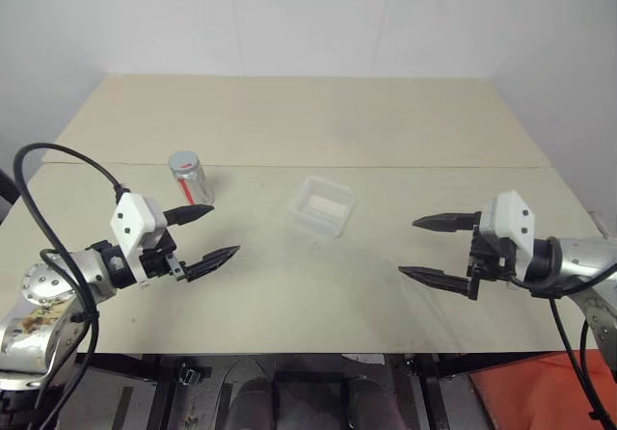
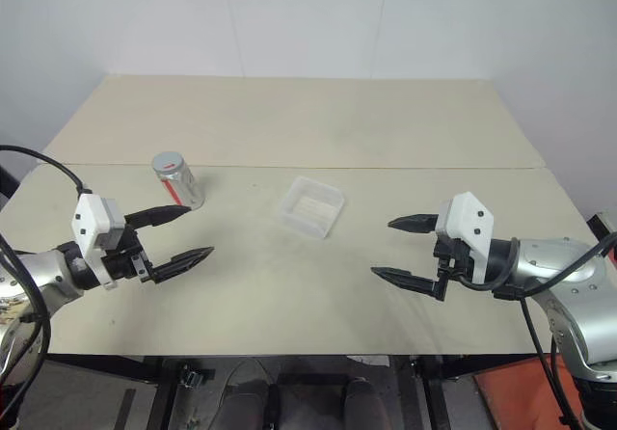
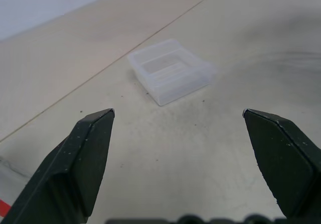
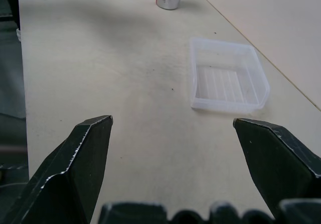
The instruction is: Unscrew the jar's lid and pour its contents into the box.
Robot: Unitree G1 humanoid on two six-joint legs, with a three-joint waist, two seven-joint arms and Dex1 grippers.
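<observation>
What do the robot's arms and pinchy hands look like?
Each arm is shiny silver metal with a black cable looping along it. The left gripper and right gripper each have a white boxy block on top, a black middle part, and two black fingers that taper to pointy tips, a bit like a crab's claws.

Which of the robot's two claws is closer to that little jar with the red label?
The left. The left gripper hangs open just in front of the jar, its upper finger almost beside it. The right gripper, also open, is far across the table, beyond the clear plastic box.
</observation>
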